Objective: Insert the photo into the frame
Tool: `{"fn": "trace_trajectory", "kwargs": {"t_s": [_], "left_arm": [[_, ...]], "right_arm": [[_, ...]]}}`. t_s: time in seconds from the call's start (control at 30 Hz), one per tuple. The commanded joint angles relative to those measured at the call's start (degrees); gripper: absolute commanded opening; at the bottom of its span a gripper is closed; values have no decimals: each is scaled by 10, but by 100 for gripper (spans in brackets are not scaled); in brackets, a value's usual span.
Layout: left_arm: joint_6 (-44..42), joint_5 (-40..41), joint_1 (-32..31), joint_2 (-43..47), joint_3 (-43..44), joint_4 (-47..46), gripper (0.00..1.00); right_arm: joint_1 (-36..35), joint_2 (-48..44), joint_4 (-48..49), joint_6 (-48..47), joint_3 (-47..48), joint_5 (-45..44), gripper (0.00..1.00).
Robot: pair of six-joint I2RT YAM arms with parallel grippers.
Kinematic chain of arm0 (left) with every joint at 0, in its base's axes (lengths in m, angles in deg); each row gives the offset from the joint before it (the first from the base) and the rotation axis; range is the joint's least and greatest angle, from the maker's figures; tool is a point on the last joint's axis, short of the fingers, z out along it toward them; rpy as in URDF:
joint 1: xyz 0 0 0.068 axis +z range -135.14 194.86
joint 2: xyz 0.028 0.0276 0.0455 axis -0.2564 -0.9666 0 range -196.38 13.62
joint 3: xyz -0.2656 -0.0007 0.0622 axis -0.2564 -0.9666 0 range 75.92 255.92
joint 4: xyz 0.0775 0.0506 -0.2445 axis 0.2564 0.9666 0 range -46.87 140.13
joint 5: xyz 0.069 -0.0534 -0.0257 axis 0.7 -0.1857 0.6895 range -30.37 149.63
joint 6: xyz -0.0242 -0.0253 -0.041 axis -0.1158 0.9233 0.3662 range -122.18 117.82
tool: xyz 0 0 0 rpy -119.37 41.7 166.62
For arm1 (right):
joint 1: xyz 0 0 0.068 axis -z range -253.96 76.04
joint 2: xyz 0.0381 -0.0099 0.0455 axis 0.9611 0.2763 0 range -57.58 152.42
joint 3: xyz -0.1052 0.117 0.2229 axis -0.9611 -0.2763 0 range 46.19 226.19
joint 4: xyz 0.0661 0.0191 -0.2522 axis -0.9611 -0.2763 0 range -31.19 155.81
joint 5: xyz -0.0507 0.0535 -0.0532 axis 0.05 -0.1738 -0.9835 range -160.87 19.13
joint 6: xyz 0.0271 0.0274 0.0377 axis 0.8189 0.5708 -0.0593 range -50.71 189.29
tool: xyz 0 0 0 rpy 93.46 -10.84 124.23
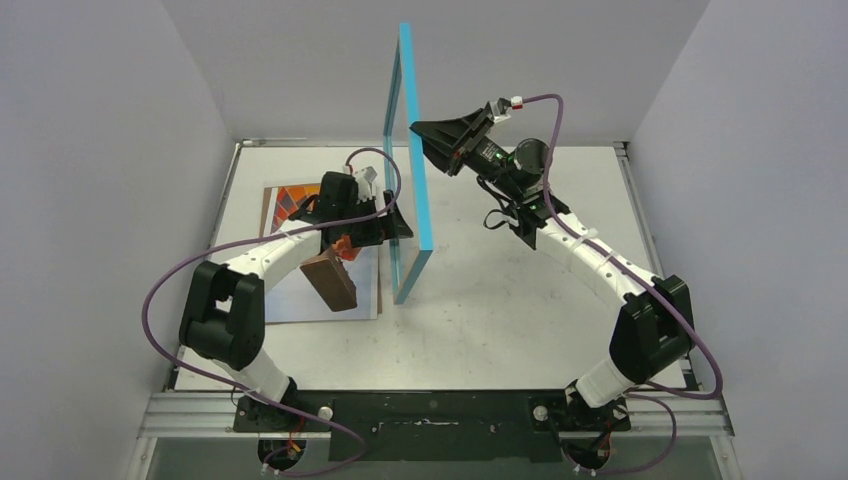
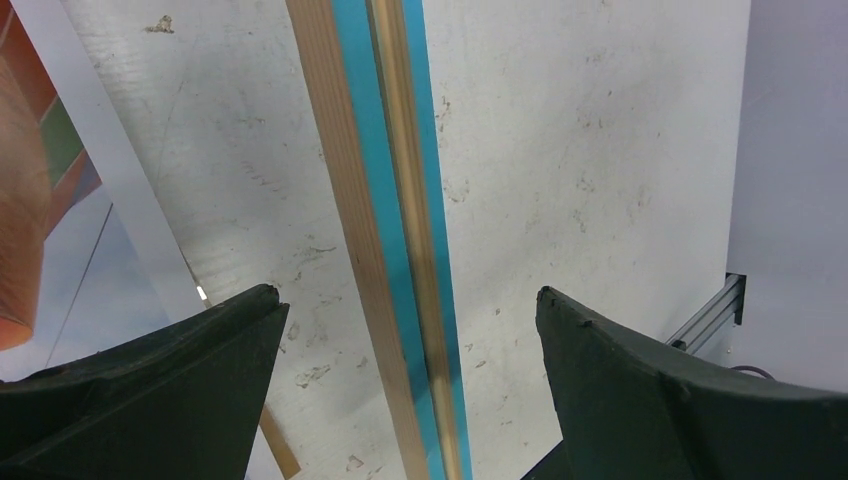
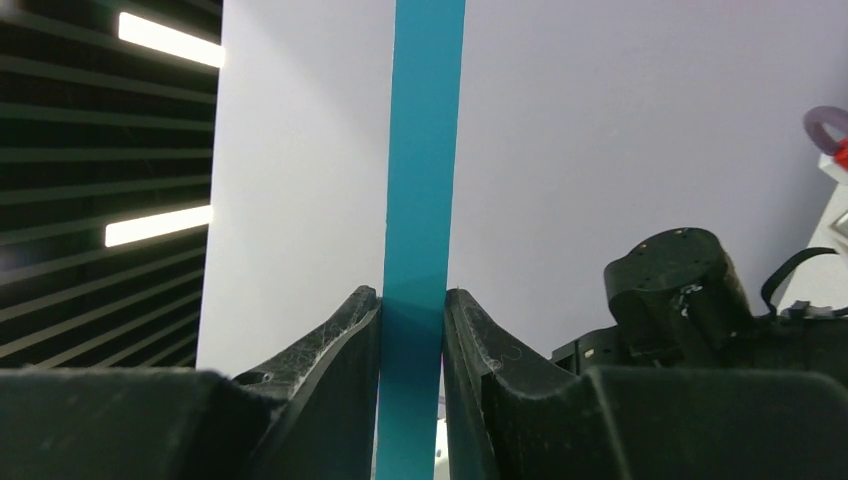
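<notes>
The frame (image 1: 414, 200) is held on edge above the table, a thin bright-blue strip rising tall in the top view. My right gripper (image 1: 416, 131) is shut on its upper right edge; in the right wrist view the blue bar (image 3: 424, 150) is pinched between both fingers of that gripper (image 3: 412, 296). My left gripper (image 1: 401, 226) is open low down at the frame's left side. In the left wrist view the frame's wood-and-blue edge (image 2: 395, 230) runs between that gripper's (image 2: 405, 294) spread fingers, touching neither. The photo (image 1: 291, 201) lies flat on the table, partly under the left arm.
A brown block (image 1: 331, 281) shows on the photo, beside the left wrist. A brown board edge (image 1: 378, 292) shows beside the photo. The white table (image 1: 520, 300) is walled on the left, the back and the right. Metal rail along the near edge (image 1: 430, 410).
</notes>
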Motion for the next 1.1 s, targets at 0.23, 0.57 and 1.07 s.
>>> {"fn": "trace_trajectory", "kwargs": {"t_s": [0.23, 0.57, 1.07], "left_arm": [[60, -103, 33, 18, -31, -148, 65], [-61, 5, 33, 37, 1, -65, 10], [-102, 129, 8, 16, 14, -12, 0]], "right_arm": [[-21, -7, 120, 22, 36, -38, 5], [70, -33, -72, -101, -14, 41, 16], [205, -91, -393, -342, -114, 71, 51]]}}
